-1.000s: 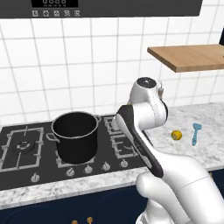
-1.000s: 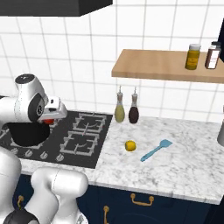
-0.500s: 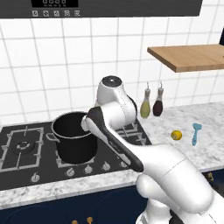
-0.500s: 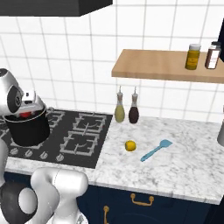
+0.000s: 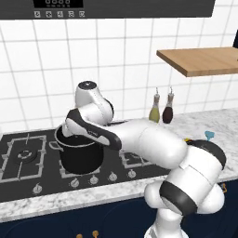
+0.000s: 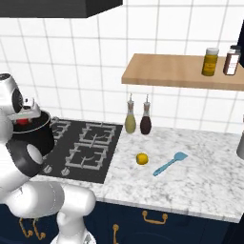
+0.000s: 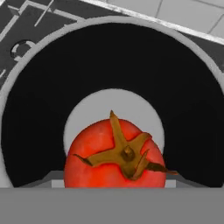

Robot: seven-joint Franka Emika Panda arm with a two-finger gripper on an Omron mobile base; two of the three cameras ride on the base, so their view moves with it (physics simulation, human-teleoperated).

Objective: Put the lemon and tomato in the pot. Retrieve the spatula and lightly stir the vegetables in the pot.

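My gripper (image 6: 24, 117) hangs just above the black pot (image 6: 42, 138) on the hob, shut on a red tomato (image 6: 21, 120). In the hand view the tomato (image 7: 114, 154), stem side toward the camera, sits over the pot's pale bottom, ringed by the shiny rim (image 7: 26, 51); the fingertips peek out on either side of the tomato. In the left base view my arm curls over the pot (image 5: 81, 157) and covers the hand. The lemon (image 6: 141, 158) lies on the marble counter right of the hob. Next to it lies the light-blue spatula (image 6: 169, 163), head to the right, also seen as the spatula (image 5: 209, 135) behind my arm.
Two oil bottles (image 6: 130, 119) (image 6: 146, 119) stand against the tiled wall behind the lemon. A wooden shelf (image 6: 181, 71) with two jars hangs above the counter. The gas hob (image 6: 90, 143) has raised grates and front knobs. A dark hood (image 6: 57, 7) hangs above.
My arm has swung left from the counter side to a spot over the pot, carrying the tomato. Lemon and spatula have not moved.
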